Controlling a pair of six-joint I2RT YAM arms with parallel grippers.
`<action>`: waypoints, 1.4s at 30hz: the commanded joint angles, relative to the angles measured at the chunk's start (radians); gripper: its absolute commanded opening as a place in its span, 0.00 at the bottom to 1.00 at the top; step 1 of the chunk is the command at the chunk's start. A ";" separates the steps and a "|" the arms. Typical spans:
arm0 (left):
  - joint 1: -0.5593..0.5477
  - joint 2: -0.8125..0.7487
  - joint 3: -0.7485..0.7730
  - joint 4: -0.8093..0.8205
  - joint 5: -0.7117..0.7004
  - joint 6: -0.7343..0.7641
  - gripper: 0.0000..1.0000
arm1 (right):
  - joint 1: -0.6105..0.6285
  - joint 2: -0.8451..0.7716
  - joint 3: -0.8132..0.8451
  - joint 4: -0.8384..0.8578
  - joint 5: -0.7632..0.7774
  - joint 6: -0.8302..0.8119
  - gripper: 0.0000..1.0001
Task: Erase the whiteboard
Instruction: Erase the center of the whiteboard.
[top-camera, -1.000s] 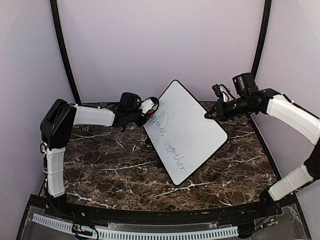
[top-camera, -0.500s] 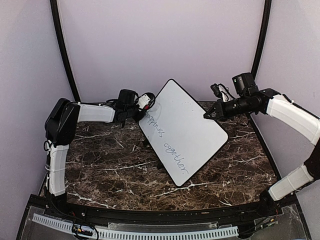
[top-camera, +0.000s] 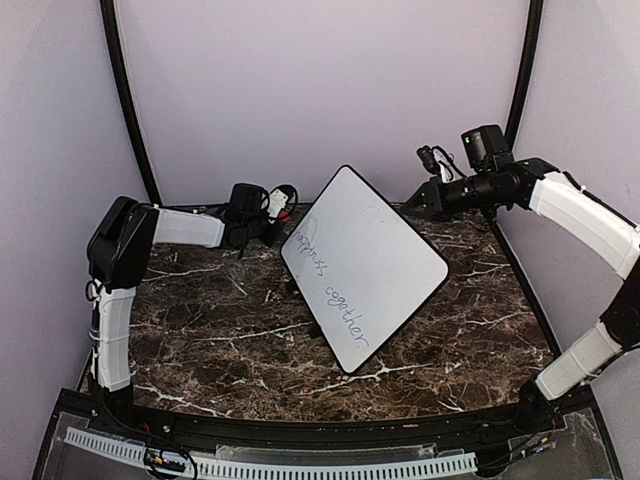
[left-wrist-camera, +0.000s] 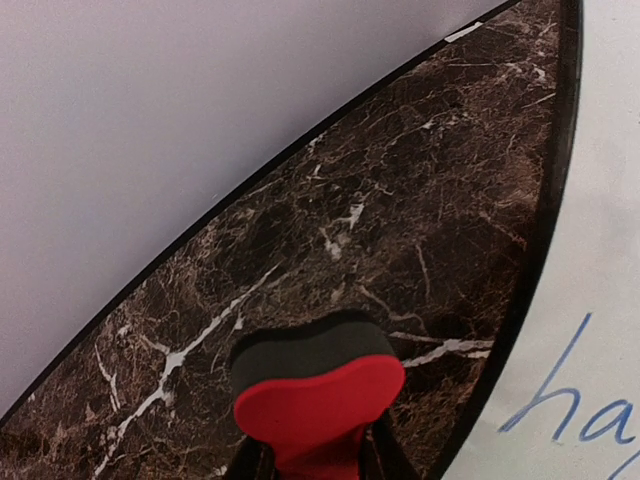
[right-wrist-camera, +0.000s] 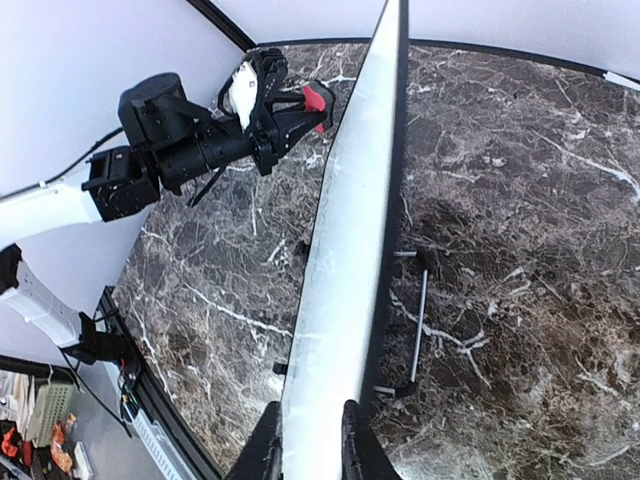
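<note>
Underneath everything, a dark brown marble table (top-camera: 200, 340) veined in white, backed by pale lilac walls (top-camera: 320, 90). At its middle, a little toward the back, the whiteboard (top-camera: 365, 265): propped at a slant, 1 rounded corner up near the rear wall and 1 down toward the near edge, glossy white with a thin black rim. Only from the top camera, the full face and both arms at once; from the right wrist, merely the board edge-on, a narrow white strip with a black border. Right gripper (top-camera: 412, 206) at the board's upper right edge, its 2 fingers (right-wrist-camera: 358, 455) on either side of that edge, opening to let go of it. Left gripper (top-camera: 284, 209) just beside the upper left edge, apart from the surface, closed around a red eraser (left-wrist-camera: 318, 400). Only in the right wrist view, behind the board, a thin black wire stand (right-wrist-camera: 418, 320) resting on the marble; from above, just 2 small dark feet under the left edge. Only in the left wrist view, the eraser's dark felt layer on top of the red body, with marble showing between it and the board's rim. On the face, 2 words in thin blue-grey handwriting along the lower left side, the second legible as "together"; close up from the left wrist, just the letters "ha" in blue.
</note>
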 joint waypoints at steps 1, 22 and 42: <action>0.024 -0.085 -0.031 0.020 0.008 -0.054 0.06 | 0.010 0.070 0.108 -0.028 -0.025 -0.023 0.22; 0.103 -0.126 0.127 -0.399 0.563 0.127 0.06 | 0.032 0.120 0.245 -0.118 0.137 -0.086 0.30; 0.102 -0.008 0.285 -0.513 0.661 0.158 0.06 | 0.027 0.231 0.220 -0.116 0.076 -0.087 0.16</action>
